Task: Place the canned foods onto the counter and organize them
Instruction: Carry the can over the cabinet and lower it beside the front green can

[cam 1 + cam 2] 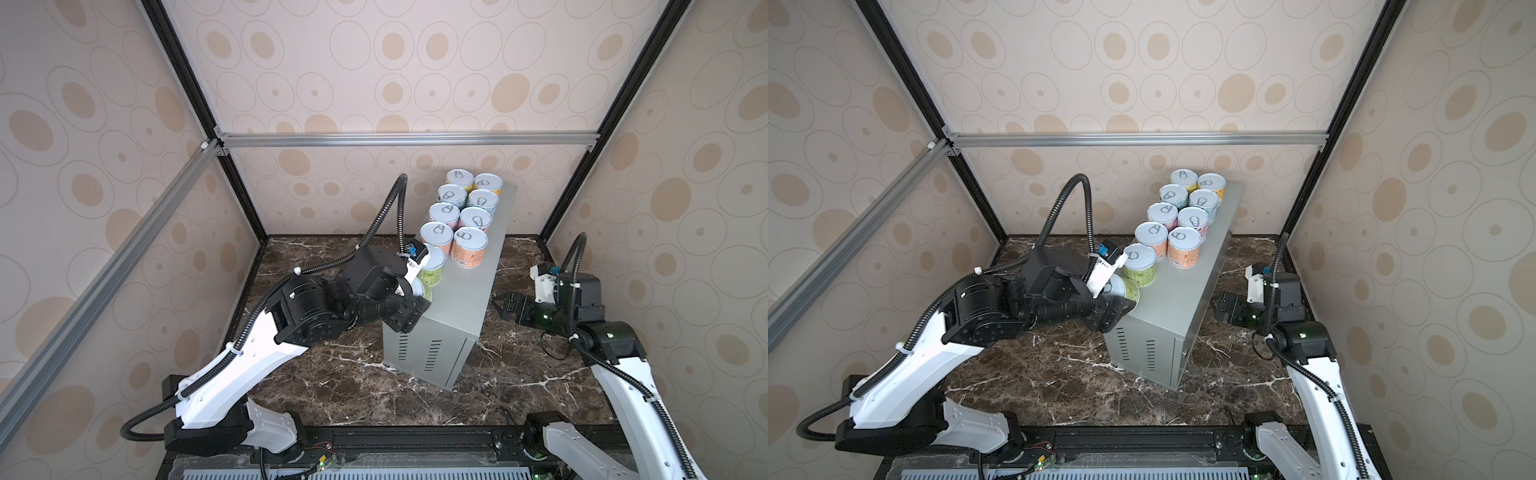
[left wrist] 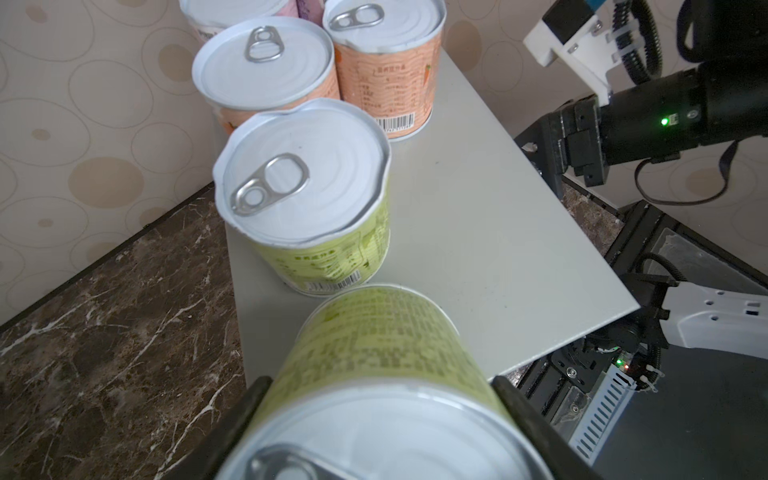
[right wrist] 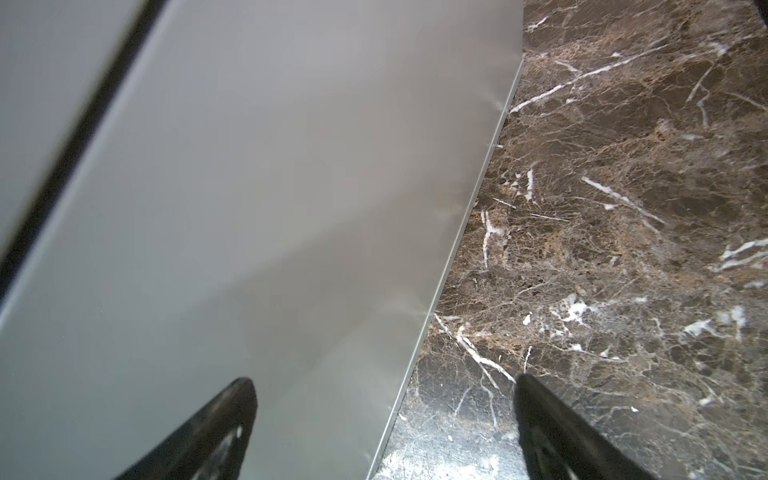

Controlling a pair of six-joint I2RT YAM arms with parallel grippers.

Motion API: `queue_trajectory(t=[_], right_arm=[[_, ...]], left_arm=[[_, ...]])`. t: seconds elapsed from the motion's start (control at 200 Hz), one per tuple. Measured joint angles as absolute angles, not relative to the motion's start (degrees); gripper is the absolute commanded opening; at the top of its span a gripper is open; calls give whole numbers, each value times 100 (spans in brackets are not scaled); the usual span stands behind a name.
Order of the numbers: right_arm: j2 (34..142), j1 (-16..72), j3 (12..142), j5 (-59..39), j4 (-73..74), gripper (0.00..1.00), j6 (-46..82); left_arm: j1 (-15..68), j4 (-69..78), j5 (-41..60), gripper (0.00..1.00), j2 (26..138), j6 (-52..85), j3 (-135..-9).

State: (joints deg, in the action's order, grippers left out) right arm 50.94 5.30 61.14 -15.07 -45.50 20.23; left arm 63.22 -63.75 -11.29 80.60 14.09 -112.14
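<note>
Canned foods are nearly all placed; one is in your left gripper [image 2: 380,388], whose jaws are clamped on a green can [image 2: 374,332] that is tipped over with its lid facing the wrist camera, at the near end of the grey surface [image 2: 478,232]. Just beyond it a second green can [image 2: 303,187] stands upright, then two salmon cans [image 2: 266,62]. In both top views nine upright cans [image 1: 476,220] form two rows running toward the upper middle of the frame. Your right gripper [image 3: 386,415] is spread wide and empty, right of centre in the top views, beside the surface's long side, over the dark marble [image 3: 623,208].
</note>
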Motion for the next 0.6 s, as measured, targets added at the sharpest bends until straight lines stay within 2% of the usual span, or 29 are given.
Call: queue_trajectory(t=[0.365, 0.6], right_arm=[[4906, 530, 6090, -1535, -4545, 99, 2005], [4770, 530, 5955, -1546, -4554, 99, 1999]], left_arm=[[7089, -6563, -1787, 61, 8781, 1391, -12070], [7196, -6589, -1918, 61, 9284, 1389, -12396]])
